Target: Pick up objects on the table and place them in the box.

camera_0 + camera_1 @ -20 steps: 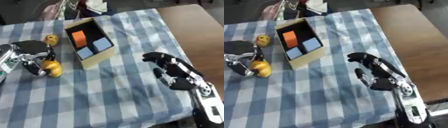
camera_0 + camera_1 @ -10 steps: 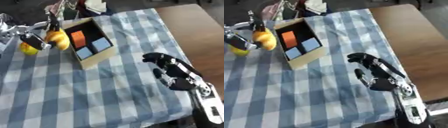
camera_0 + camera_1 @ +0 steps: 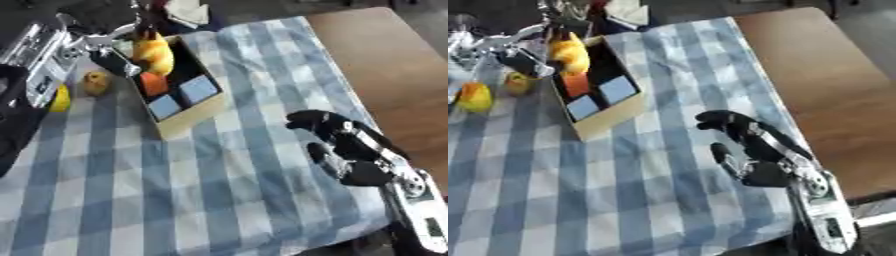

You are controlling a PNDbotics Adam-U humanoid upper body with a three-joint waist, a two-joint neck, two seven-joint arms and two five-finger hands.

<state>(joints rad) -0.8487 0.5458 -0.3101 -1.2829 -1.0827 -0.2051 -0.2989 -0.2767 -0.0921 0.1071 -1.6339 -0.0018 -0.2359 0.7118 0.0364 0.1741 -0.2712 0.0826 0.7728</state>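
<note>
My left hand [image 3: 98, 49] is shut on a yellow-orange fruit-like object [image 3: 154, 52] and holds it over the far end of the open cardboard box [image 3: 188, 119]. Inside the box lie an orange block [image 3: 153, 84] and two pale blue blocks [image 3: 199, 89]. On the checked cloth left of the box sit a small yellow object [image 3: 95, 82] and another yellow-orange one [image 3: 474, 97]. Over the cloth at the lower right, well away from the box, my right hand [image 3: 350, 150] hangs open, with relaxed fingers and nothing in it.
The blue-and-white checked cloth [image 3: 219, 190] covers most of the table; bare brown wood [image 3: 394, 65] shows at the right. Dark clutter and a white crumpled thing [image 3: 188, 10] lie beyond the box. My black left arm [image 3: 17, 115] fills the left edge.
My left hand has lifted the yellow-orange object from the cloth left of the box and carried it up over the box. The right hand has not moved; the view has shifted.
</note>
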